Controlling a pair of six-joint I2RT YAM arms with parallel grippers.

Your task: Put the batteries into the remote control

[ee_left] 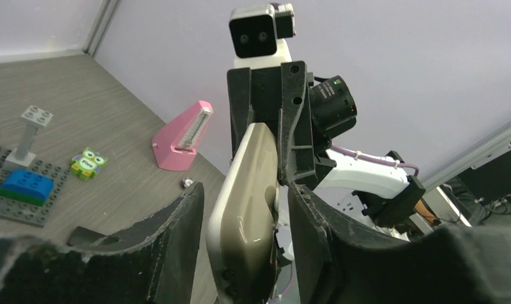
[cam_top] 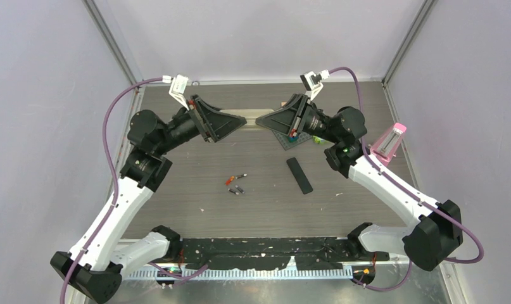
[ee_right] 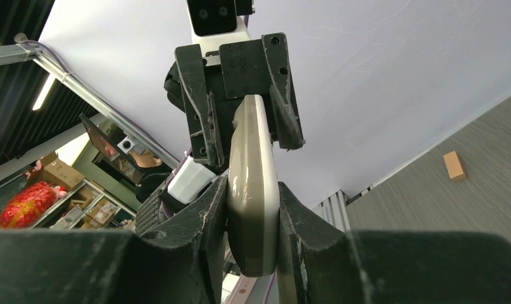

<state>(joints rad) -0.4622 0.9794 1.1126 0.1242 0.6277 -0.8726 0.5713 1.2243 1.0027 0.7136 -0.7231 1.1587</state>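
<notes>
The beige remote control hangs in the air at the back middle, between the two grippers that face each other. My right gripper is shut on one end of the remote, with both pads pressed flat against it. My left gripper stands open around the other end of the remote, with a gap showing on each side. An orange-red battery and a dark battery lie on the table in front.
A black bar lies right of the batteries. A grey baseplate with bricks sits under the right arm, with a green owl toy and a pink metronome at the right. A small wooden block lies on the table.
</notes>
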